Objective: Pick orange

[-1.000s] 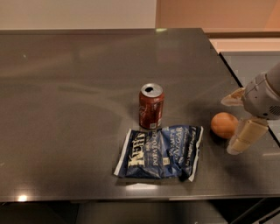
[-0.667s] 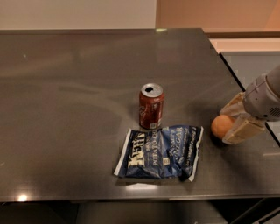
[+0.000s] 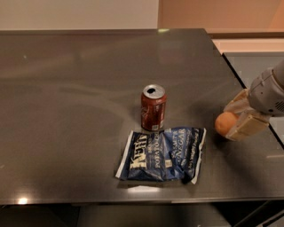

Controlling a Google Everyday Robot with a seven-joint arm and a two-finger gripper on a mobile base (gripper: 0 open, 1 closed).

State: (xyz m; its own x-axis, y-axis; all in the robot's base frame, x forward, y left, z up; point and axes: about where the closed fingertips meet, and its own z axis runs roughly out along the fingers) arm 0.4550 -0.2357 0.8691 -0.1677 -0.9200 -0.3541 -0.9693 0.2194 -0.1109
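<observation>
Nearest to the camera, a dark blue chip bag with white letters lies flat on the dark, shiny table, not far from the front edge. It is a little wrinkled, and its long side runs from left to right.

Just behind the bag and to its right is the orange. It is small and round, and it is near the right edge of the table, apart from the right end of the bag. It seems to sit on the table surface. The tool comes in from the right side and is at the orange, with its pale beige parts behind and in front of the fruit and its grey body further right. The tool is closing on the orange.

A little further back stands a red-brown soda can. It is upright, its silver top shows the opening, and it is just beside the upper edge of the bag, well apart from the orange.

Behind the can the table continues to a pale wall.
</observation>
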